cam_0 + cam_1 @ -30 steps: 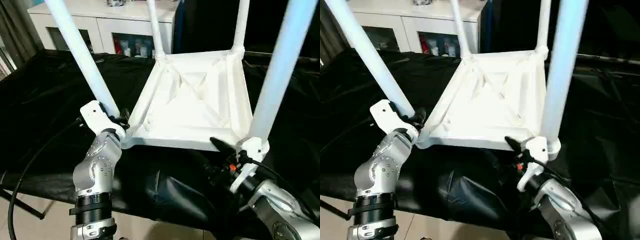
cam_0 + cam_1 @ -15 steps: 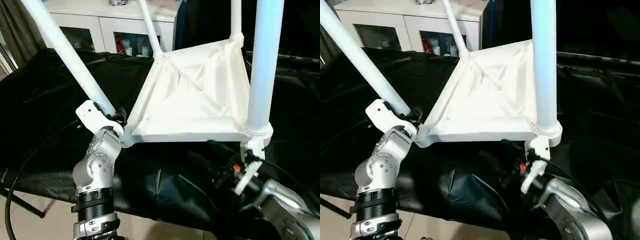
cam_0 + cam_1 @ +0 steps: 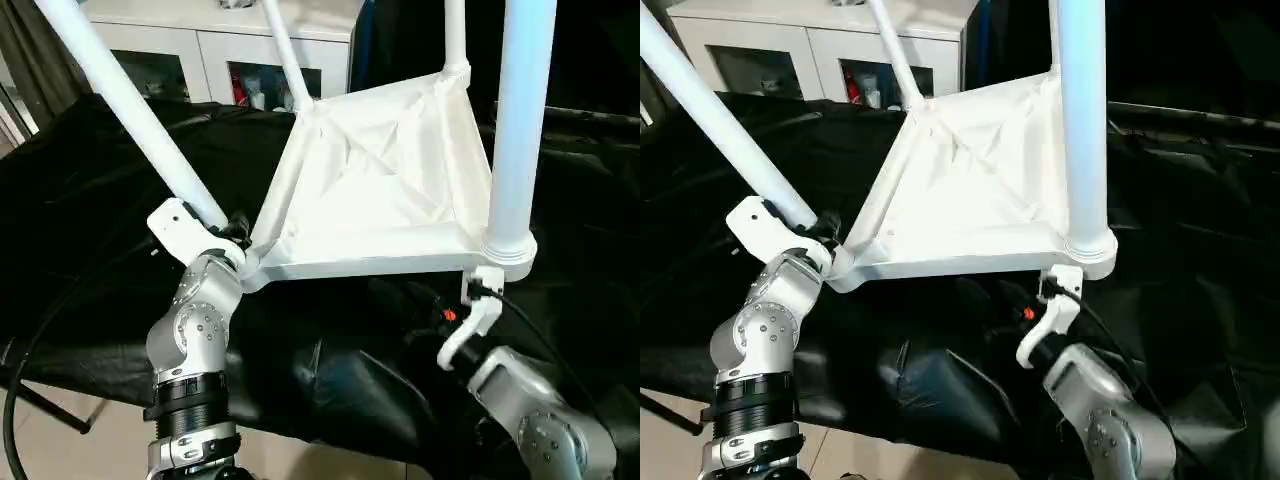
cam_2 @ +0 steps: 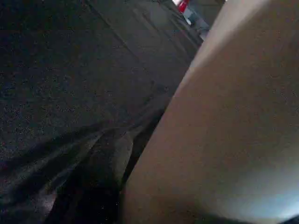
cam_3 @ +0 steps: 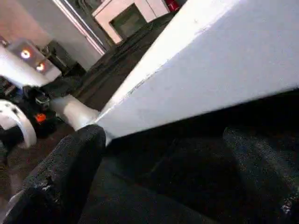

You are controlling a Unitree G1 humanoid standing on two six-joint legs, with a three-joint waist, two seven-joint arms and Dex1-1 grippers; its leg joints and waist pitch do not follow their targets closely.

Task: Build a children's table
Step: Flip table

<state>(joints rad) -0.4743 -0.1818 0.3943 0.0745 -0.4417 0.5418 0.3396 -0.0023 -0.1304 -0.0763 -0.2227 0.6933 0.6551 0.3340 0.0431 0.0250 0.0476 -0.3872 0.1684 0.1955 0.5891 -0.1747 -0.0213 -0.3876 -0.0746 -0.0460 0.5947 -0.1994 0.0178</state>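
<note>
Since a second ago the near right corner of the small all-white plastic children's table [image 3: 375, 200] has risen and the top has tilted, so its ribbed underside faces me more steeply; my right gripper [image 3: 462, 300] has gone under that corner. That table is upside down above the large black-draped table [image 3: 90, 180], all four long tapered tube legs pointing up. My left gripper [image 3: 232, 238] is clamped at the base of the near left leg [image 3: 140, 120], I judge to steady the table. The right one's jaws stand wide apart beneath the corner socket under the near right leg [image 3: 520, 110], holding nothing, propping from below. Beyond the table stands a white cabinet with glass doors [image 3: 200, 50]
</note>
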